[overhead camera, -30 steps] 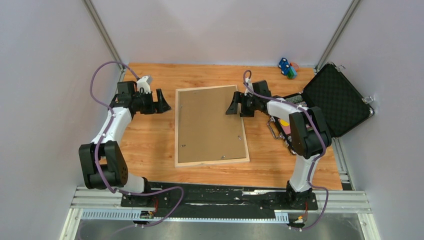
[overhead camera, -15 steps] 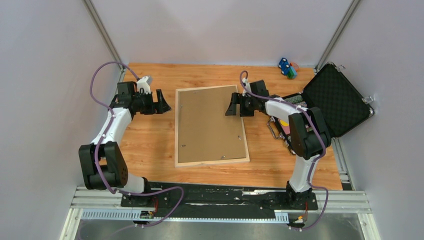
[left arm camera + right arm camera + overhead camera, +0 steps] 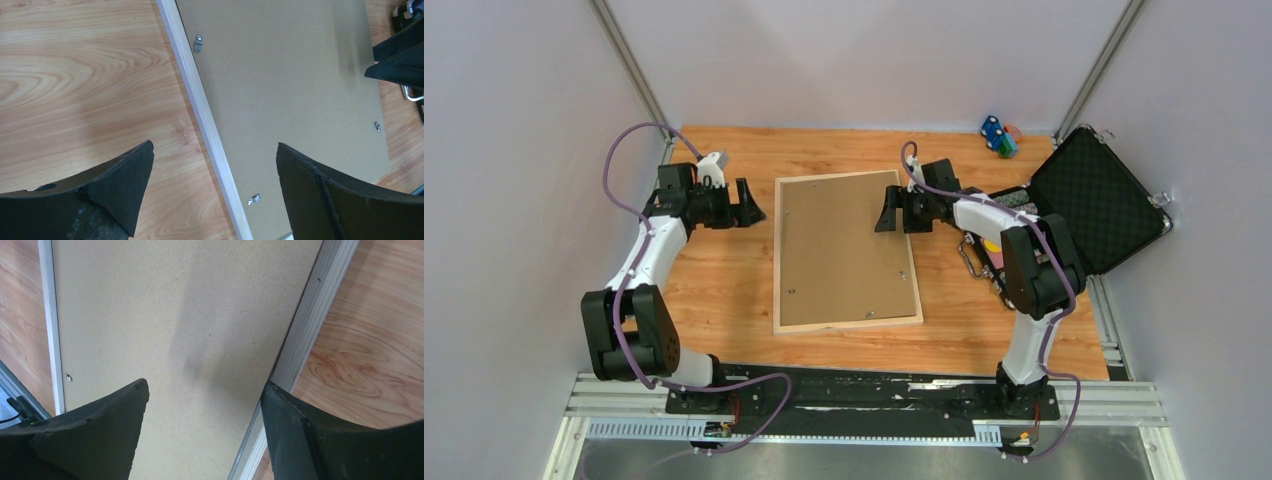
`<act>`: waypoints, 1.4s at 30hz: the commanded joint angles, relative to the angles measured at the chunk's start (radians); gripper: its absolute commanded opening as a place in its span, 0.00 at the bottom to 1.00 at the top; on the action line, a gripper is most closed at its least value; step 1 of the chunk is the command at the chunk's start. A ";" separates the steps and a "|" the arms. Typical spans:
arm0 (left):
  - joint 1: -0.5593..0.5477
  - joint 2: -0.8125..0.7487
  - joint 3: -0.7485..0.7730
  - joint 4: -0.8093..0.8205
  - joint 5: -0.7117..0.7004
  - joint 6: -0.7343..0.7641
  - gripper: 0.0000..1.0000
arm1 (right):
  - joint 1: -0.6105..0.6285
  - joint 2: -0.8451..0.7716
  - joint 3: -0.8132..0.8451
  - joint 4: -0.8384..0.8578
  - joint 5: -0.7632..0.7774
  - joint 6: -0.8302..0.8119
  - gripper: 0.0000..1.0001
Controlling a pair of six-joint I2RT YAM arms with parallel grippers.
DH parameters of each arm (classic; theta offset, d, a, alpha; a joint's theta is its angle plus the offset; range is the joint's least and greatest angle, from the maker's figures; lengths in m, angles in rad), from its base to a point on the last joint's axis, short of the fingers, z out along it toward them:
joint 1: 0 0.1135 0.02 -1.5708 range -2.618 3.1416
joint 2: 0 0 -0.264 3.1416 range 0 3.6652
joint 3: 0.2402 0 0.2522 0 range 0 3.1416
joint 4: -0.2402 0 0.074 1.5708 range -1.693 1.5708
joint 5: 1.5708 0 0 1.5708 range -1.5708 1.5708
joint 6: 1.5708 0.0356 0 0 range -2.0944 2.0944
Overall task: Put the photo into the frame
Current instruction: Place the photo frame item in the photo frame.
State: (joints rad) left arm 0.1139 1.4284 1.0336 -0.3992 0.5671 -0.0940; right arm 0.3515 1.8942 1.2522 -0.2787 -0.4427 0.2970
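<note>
My left pincer (image 3: 751, 206) and right pincer (image 3: 886, 212) both gape, empty. Mid-picture, the frame (image 3: 849, 322) lies face down with its backing board (image 3: 844, 250) fitted in its back.

Count on the bench (image 3: 724, 290): one frame (image 3: 848, 324), one brown backing board (image 3: 844, 250), one open black case (image 3: 1094, 195). Three metal clips (image 3: 198, 43) show from the left wrist. Two arms: left arm (image 3: 652, 250), right arm (image 3: 1034, 265). Small coloured toys (image 3: 998, 137): number unclear.
</note>
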 commanded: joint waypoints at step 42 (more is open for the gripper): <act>0.006 -0.065 -0.015 0.040 -0.005 0.031 1.00 | 0.032 -0.060 0.044 -0.048 0.114 -0.122 0.77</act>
State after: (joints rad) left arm 0.1139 1.4075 1.0233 -0.3916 0.5663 -0.0853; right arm 0.3759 1.8149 1.2728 -0.3378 -0.3317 0.1898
